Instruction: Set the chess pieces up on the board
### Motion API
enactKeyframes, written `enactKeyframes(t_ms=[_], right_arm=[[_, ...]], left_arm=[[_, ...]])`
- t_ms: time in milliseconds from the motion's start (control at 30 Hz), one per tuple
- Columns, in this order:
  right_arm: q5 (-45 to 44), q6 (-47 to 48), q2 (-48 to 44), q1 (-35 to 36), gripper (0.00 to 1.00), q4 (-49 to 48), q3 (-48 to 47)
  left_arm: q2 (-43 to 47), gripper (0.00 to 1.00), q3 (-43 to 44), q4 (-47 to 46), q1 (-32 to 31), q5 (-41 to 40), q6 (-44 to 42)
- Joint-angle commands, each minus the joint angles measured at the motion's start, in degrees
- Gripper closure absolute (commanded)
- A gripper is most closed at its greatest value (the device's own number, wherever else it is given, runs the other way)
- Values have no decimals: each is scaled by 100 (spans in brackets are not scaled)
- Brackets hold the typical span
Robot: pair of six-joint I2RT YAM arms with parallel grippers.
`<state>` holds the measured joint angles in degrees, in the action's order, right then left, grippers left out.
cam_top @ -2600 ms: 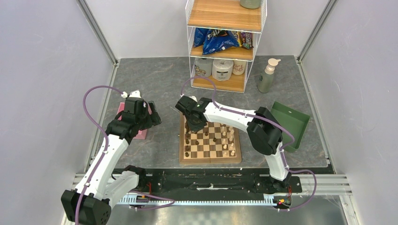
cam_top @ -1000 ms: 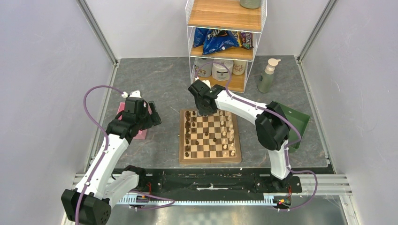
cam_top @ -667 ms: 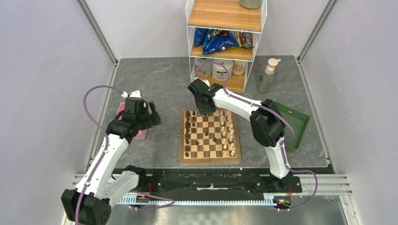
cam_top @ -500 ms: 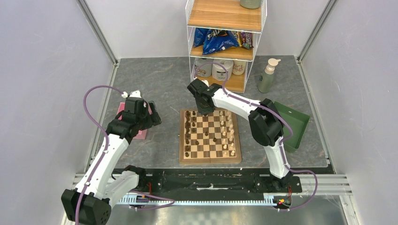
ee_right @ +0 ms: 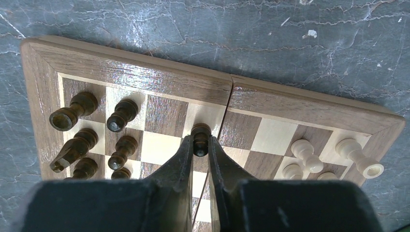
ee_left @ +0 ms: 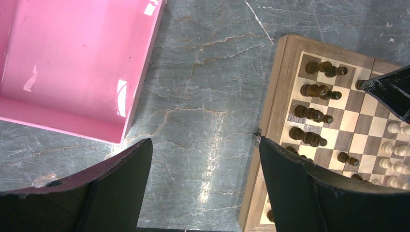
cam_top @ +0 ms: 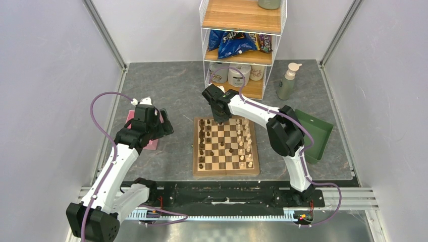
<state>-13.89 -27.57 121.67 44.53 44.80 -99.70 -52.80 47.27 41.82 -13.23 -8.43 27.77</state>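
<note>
The board lies in the middle of the table. Dark brown pieces stand along its left side and pale cream pieces along its right. My right gripper is at the board's far edge. In the right wrist view it is shut on a dark pawn that sits low over a pale square in the far row. Dark pieces stand to its left, pale ones to its right. My left gripper is open and empty over bare table, left of the board's border.
A pink tray lies left of the board, under my left arm. A green tray lies at the right. A wire shelf with snack bags and rolls stands behind the board, a soap bottle beside it.
My right gripper has moved from the board's left middle to its far edge, then barely shifted over the last half second. My left arm has not moved.
</note>
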Motion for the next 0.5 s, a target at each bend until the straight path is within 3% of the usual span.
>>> enactKeyframes(t_ms=[0,467], right_arm=[[53,36,-227,17,90,-24,-119],[235,-588,-1510,870,90,3,1058]], left_arm=[[4,12,2,-172,22,56,-186],[4,12,2,-175,23,82,-190]])
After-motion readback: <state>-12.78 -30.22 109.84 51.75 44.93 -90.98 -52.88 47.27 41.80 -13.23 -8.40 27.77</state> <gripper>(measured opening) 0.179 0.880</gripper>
